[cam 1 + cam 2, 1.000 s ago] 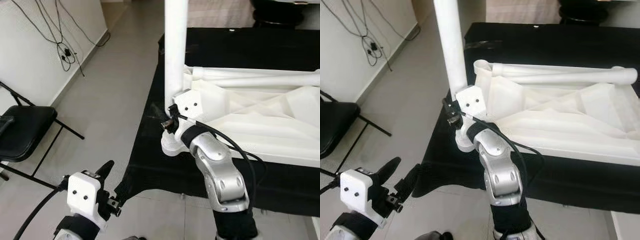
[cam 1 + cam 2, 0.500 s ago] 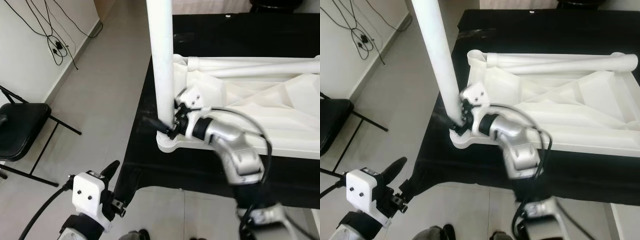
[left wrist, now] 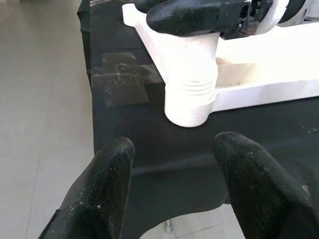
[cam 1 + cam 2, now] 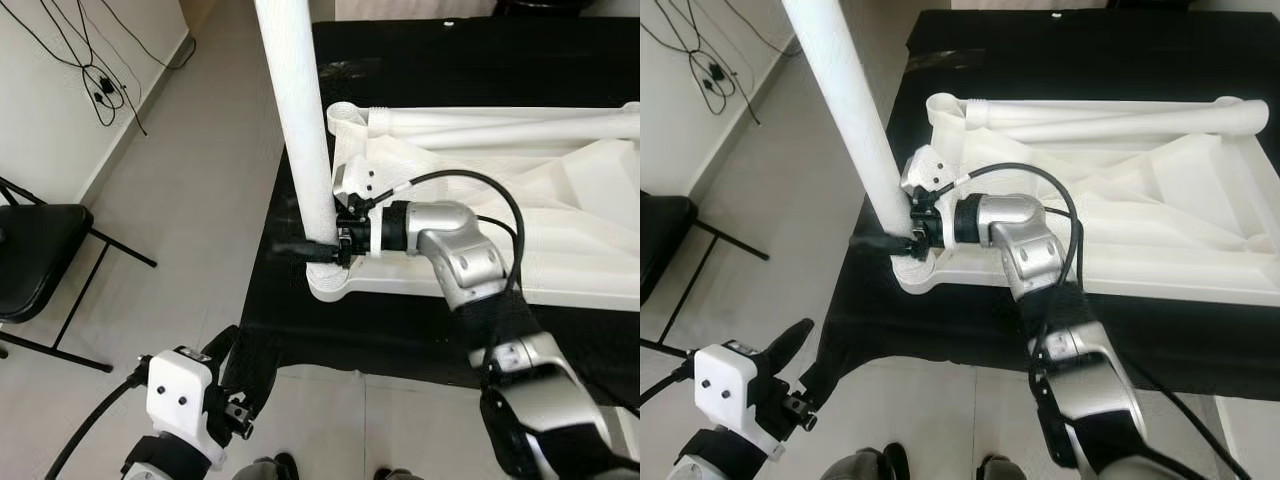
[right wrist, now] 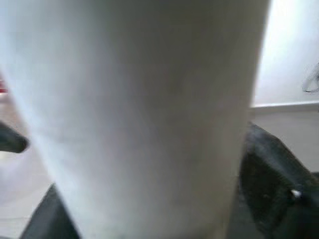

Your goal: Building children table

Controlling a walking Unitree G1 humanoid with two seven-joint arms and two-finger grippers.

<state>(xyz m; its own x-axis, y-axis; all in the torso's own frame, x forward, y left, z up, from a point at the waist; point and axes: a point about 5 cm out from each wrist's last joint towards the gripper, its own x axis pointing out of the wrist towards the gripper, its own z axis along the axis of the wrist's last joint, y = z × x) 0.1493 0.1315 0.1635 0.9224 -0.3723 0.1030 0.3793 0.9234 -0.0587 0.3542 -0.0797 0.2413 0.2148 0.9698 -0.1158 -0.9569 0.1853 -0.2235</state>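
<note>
Now, right end effector [image 4: 322,247]: clenched round the white table leg [image 4: 300,130] just above its corner socket [image 4: 333,282], keeping it upright for seating.
Upturned tabletop [image 4: 540,215]: lying on the black-draped table [image 4: 400,330].
Left end effector [image 3: 172,184]: released, fingers spread, idle in front of the table edge.

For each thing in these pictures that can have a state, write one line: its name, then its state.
Leg: upright in the corner socket, gripped near its base.
Tabletop: upside down on the black cloth, a second leg lying on it.
Right pincer: shut on the leg.
Left pincer: open, empty, low, in front of the cloth.
Chair: unfolded, by the wall.
</note>
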